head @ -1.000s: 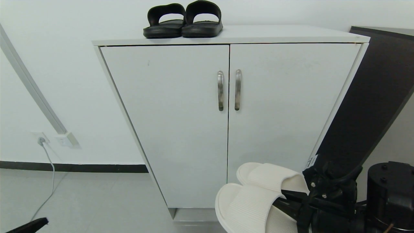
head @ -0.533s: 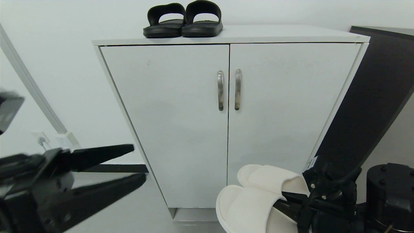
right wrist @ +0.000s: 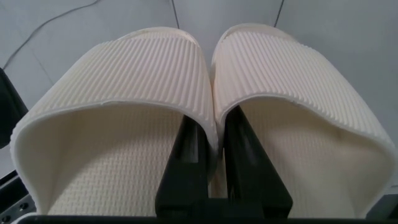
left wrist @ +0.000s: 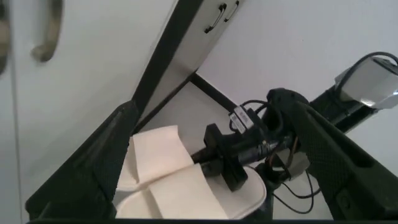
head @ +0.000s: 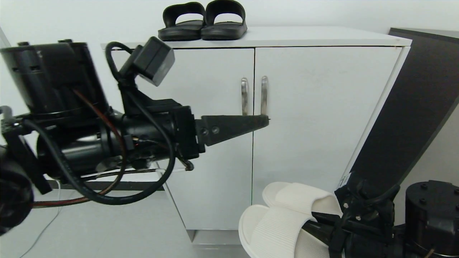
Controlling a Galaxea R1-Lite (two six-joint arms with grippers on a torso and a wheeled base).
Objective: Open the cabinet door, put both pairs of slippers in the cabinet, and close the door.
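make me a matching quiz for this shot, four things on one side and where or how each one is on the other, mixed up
Column A
1. black slippers
2. white slippers
3. cabinet doors
4. left gripper

Column B
a. both shut
b. on the cabinet top
c. open, raised near the door handles
d. pinched in the right gripper

Pairs: 1-b, 2-d, 3-a, 4-c

Cabinet (head: 322, 107) shut, black slippers (head: 202, 21) atop, white slippers (head: 283, 215) held
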